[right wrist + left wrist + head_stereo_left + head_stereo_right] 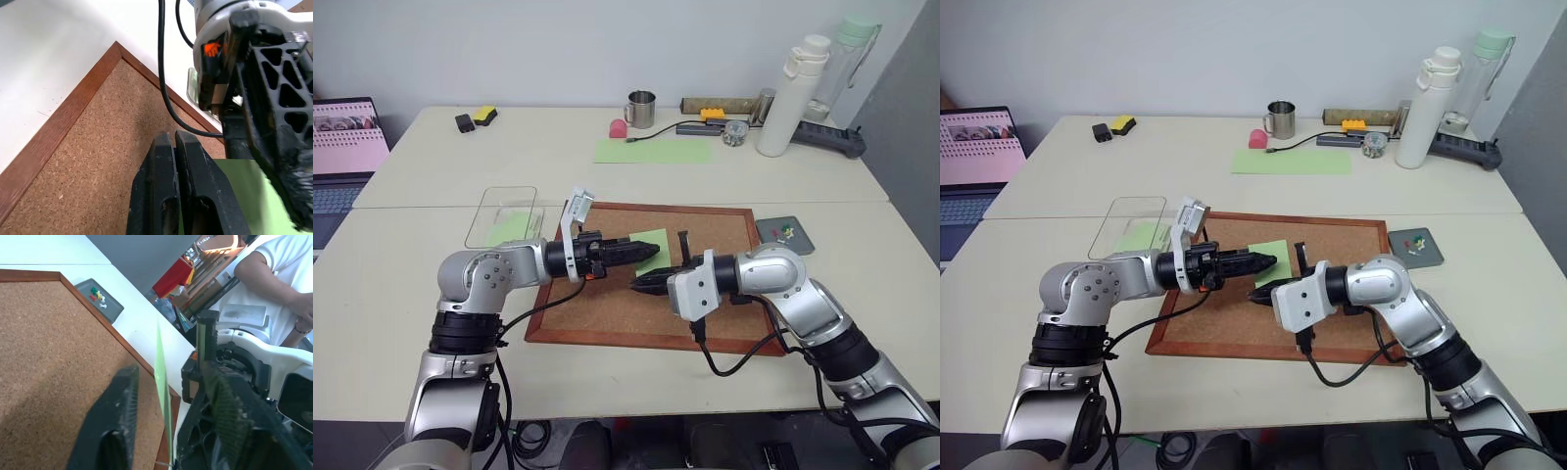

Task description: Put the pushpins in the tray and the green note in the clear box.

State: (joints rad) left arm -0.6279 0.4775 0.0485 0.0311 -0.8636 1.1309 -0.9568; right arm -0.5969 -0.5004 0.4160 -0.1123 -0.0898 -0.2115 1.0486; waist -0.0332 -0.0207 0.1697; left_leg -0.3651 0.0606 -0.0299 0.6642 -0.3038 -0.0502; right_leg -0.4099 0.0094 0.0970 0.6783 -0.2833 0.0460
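Green note (653, 244) is hanging off the cork board (607, 315), standing on edge between the two arms, well apart from the clear box (481, 221) at the board's left corner. The right gripper (638, 285) is clenched flat, seemingly pinching the paper's lower corner, while the left gripper (646, 252) is sitting released, one finger on each side of the sheet with gaps showing. To do this handover well, the left fingers (115, 416) should be pinching well into the paper rather than its very edge, and the right should be letting go only once that grip is firm; thin paper is likely to bend or slip. The pushpins (97, 295) are lying in the grey tray (799, 242) just beside the board's right edge. The pale table (431, 186) is also carrying a long green sheet (651, 150), a steel mug (641, 110), a white bottle (788, 98) and a laptop (342, 147); a person (274, 279) is standing nearby.
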